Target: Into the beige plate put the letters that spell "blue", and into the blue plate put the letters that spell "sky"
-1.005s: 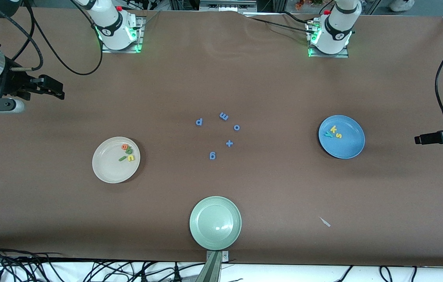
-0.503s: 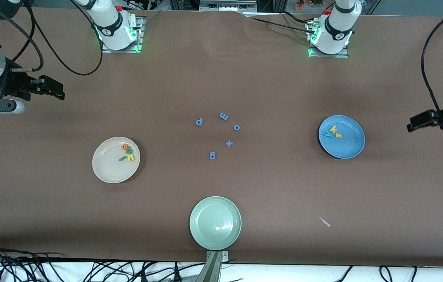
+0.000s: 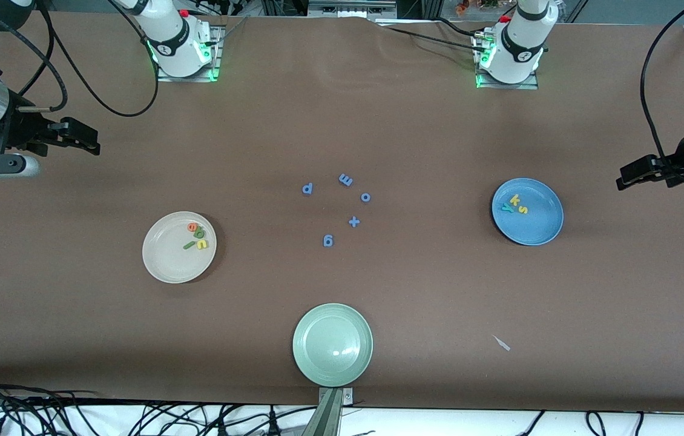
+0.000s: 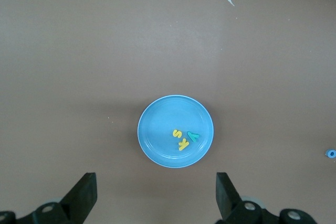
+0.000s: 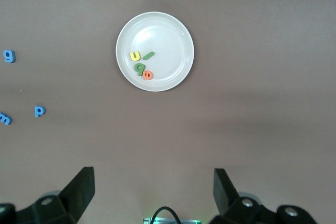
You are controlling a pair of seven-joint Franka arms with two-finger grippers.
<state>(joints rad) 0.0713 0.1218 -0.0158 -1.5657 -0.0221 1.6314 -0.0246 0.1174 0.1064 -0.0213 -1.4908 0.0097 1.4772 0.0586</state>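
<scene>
Inspector: Left gripper hangs released and empty over bare table at the left arm's end, fingers spread wide. Right gripper likewise, unclenched, holding nothing, over the right arm's end.

Clerk: And the letters?

Inspector: Beige plate holds the green b, dark green l, yellow u and orange e, clustered together. Blue plate holds the yellow s, yellow k and teal y.

Clerk: Anything else?

Inspector: Blue letters lie loose on the table between the two plates. Pale green plate sits nearest the front camera, with a small white scrap toward the left arm's end.
</scene>
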